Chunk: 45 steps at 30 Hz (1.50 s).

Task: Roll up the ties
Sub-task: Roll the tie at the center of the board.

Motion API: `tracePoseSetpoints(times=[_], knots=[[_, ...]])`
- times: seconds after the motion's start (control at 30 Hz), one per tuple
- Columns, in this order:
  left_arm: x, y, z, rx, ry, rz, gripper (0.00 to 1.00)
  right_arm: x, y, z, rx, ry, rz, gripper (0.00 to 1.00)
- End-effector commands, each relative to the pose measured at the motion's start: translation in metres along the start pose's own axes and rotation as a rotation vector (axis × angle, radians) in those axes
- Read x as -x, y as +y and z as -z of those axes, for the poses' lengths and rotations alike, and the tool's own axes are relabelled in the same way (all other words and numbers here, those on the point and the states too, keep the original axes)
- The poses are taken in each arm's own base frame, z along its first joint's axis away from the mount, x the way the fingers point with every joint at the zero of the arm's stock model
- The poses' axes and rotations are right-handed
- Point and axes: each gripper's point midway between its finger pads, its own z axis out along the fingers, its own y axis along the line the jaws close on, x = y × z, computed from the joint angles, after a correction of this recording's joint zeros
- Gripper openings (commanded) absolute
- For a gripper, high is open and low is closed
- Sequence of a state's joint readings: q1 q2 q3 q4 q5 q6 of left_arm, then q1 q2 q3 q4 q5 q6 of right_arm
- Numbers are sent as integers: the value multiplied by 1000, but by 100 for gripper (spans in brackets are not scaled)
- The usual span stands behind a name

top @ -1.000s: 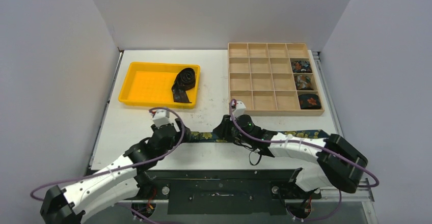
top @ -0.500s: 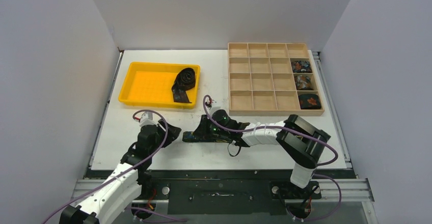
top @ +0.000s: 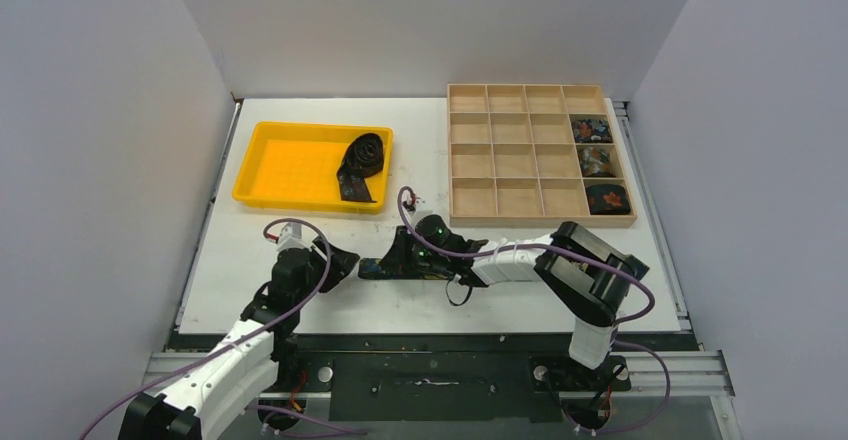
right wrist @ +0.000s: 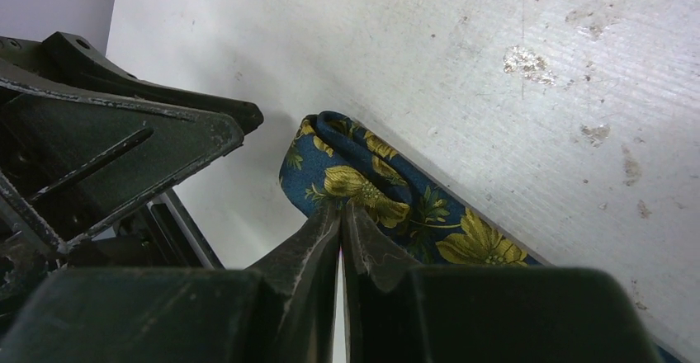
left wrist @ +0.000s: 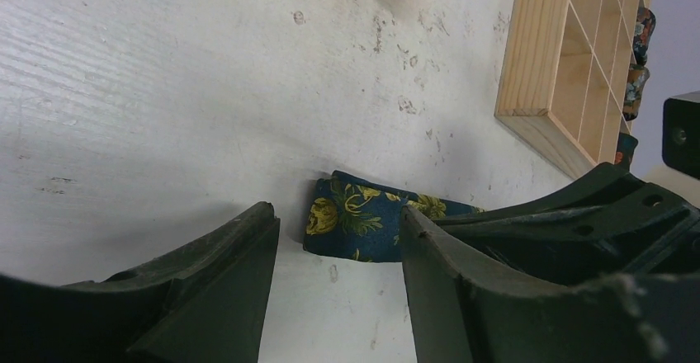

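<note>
A white worktop (top: pixel 420 160), scuffed and flecked with dark marks, fills the middle of the frame. At its upper left sits a yellow tray (top: pixel 280 170) with a gridded floor. At the upper right, well apart from it, lies a pale wooden box (top: pixel 541 221) divided four by four into compartments. Plain grey walls (top: pixel 100 160) enclose three sides.

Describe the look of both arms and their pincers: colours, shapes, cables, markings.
The left arm and right arm both have white link shells with black joint housings. A purple cable loops along each. Small green lights glow on the right wrist. The left pincer and right pincer have matte black, tapering, slightly scuffed fingers. No sleeves or lettering show.
</note>
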State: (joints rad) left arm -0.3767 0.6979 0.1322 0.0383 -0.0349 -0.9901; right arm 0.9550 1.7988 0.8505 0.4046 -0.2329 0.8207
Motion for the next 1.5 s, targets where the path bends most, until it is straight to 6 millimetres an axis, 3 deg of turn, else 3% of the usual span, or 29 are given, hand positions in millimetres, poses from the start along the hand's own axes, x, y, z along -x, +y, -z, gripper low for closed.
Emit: tracePoseSetpoints(times=[0.0,0.27,0.8,1.2,1.3,1.47], knots=[[4,-19,-2,-88,-2,2,53,0,-9,-6,-3,-14,8,7],[-10,-18,-10,-95,67,-26,53,-9,-29,-8,-37,6,1,6],[-21,-20,-20,-165,93,-41,57,-13,-41,-7,-35,17,-6,5],[-37,-17,-27,-181,166,-75,46,-15,-40,-3,-15,32,1,5],[-41,-16,-29,-187,182,-76,38,-16,-40,-3,-13,35,3,5],[-42,-16,-31,-196,186,-87,11,-17,-42,-2,-18,39,2,5]])
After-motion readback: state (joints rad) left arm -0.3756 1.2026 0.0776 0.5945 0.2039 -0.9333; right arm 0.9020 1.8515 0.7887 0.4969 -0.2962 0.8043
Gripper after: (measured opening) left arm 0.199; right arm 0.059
